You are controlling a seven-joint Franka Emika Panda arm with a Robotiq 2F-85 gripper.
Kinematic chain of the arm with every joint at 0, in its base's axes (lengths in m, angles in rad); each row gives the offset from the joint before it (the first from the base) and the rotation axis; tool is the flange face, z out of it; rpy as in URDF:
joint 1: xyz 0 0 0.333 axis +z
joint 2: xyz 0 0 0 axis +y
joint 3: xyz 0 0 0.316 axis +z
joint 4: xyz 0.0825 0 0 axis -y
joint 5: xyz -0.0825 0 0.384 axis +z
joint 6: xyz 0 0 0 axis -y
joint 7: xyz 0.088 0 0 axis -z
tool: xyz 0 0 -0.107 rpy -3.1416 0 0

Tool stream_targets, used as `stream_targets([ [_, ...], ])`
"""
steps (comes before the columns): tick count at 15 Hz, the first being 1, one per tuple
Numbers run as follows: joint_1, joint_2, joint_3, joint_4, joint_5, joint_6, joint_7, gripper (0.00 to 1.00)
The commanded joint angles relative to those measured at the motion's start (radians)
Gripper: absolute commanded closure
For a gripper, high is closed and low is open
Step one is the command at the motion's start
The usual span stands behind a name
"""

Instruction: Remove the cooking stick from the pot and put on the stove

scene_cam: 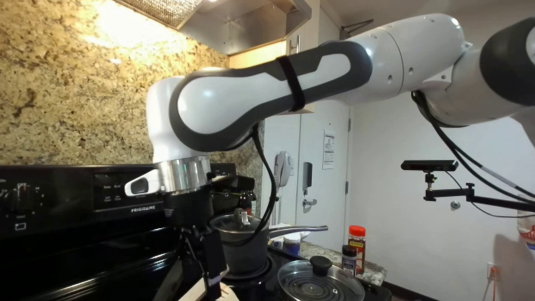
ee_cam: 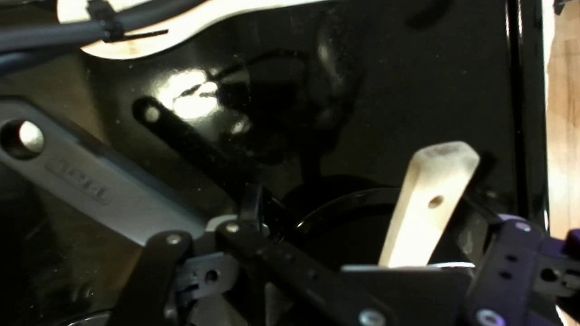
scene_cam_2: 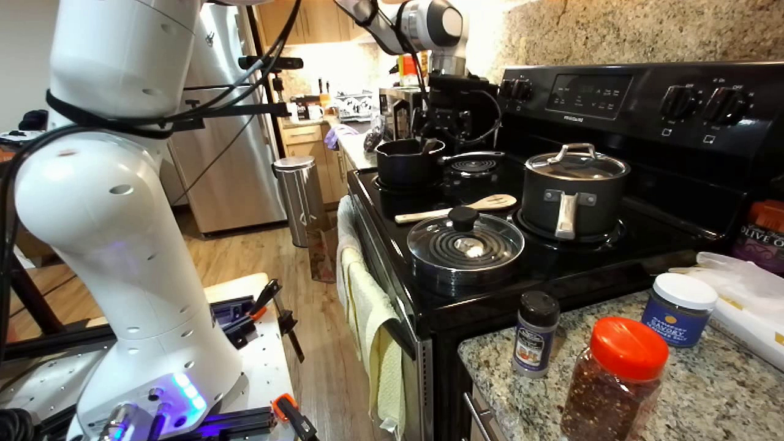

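I work over the stove (scene_cam_2: 478, 188), on which the pot (scene_cam_2: 404, 168) sits uncovered. A covered saucepan (scene_cam_2: 591, 214) stands diagonally across from the pot; a glass lid (scene_cam_2: 465, 248) lies apart from the pot. Over the pot, my claw (ee_cam: 369, 213) has its jaws spread wide, pinching nothing. A wooden spoon (scene_cam_2: 436, 213) lies between the pot and the lid. The cooking stick (ee_cam: 422, 217) leans in the pot; in the wrist view its holed end rises above the rim between my jaws, nearer the jaw away from the pot's handle (ee_cam: 99, 183).

Gripping looks like the step in hand. I should shift toward that jaw to centre the stick, close squarely across it, and lift along its lean so the hidden lower end clears the rim without dragging the pot. Then I'd lay it on the stove just beside the pot, keeping off the spoon and the lid.
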Motion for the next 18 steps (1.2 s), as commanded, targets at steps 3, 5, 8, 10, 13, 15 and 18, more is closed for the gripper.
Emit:
stream_targets([
  [3,0.035,-0.014,-0.005,-0.017,-0.087,0.022,0.02,0.0],
  [5,0.044,-0.014,-0.004,-0.021,-0.101,0.022,0.025,0.0],
  [8,0.064,-0.018,-0.008,-0.034,-0.149,0.038,0.04,0.33],
  [10,0.071,-0.02,-0.007,-0.039,-0.175,0.045,0.054,0.46],
  [13,0.08,-0.021,-0.006,-0.045,-0.202,0.051,0.068,0.66],
  [15,0.082,-0.021,-0.006,-0.048,-0.21,0.052,0.073,0.8],
  [18,0.083,-0.022,-0.005,-0.055,-0.22,0.056,0.079,0.97],
])
